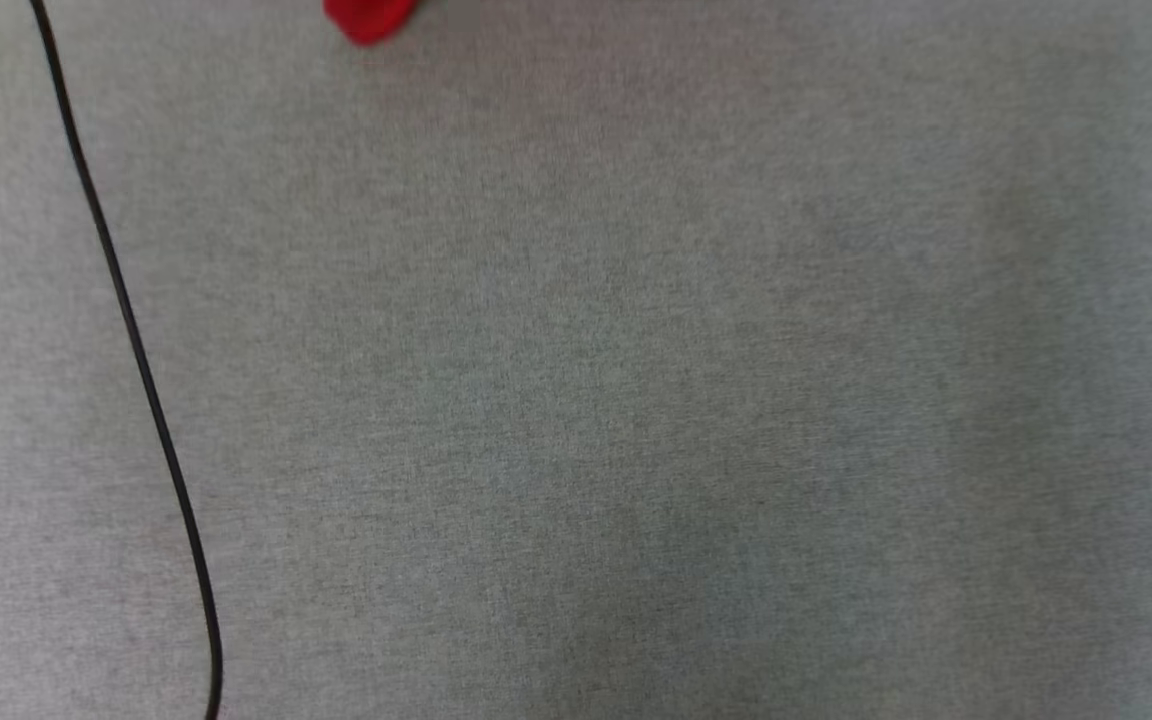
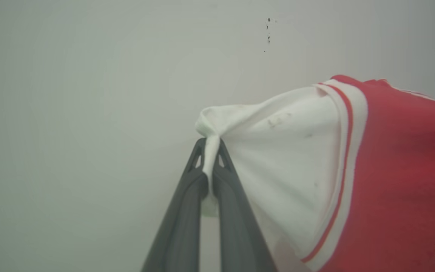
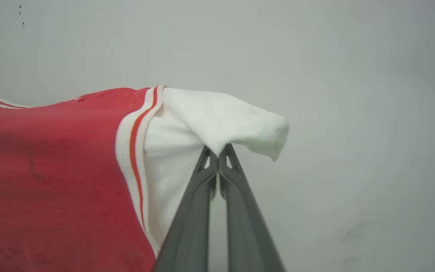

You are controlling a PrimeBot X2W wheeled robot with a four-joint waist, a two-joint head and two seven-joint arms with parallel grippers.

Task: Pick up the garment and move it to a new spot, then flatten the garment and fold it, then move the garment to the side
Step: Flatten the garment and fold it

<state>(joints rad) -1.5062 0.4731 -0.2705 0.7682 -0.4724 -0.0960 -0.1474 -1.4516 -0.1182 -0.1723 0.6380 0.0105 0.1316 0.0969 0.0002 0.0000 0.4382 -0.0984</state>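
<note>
Left gripper: clamped shut on the garment. We see its dark fingers pinching a twisted bunch of white sleeve, with a tuft of cloth poking out past the tips.

Right gripper: also closed, its fingers all but touching. They grip the underside of the other sleeve, whose loose end droops to the right of the tips.

Garment: held by both sleeves. In the left wrist view its red body runs off the right edge. In the right wrist view it runs off the left edge.

Trim: a white band with a red stripe, where each sleeve meets the red body.

Backdrop: a pale wall stands behind the garment in both wrist views, with a few dark specks high up.

Head view: we see a red tip of cloth at the top edge, left of centre, over a grey fabric surface. We cannot tell whether it touches.

Cable: thin and black, curving down the left side of that surface.
</note>
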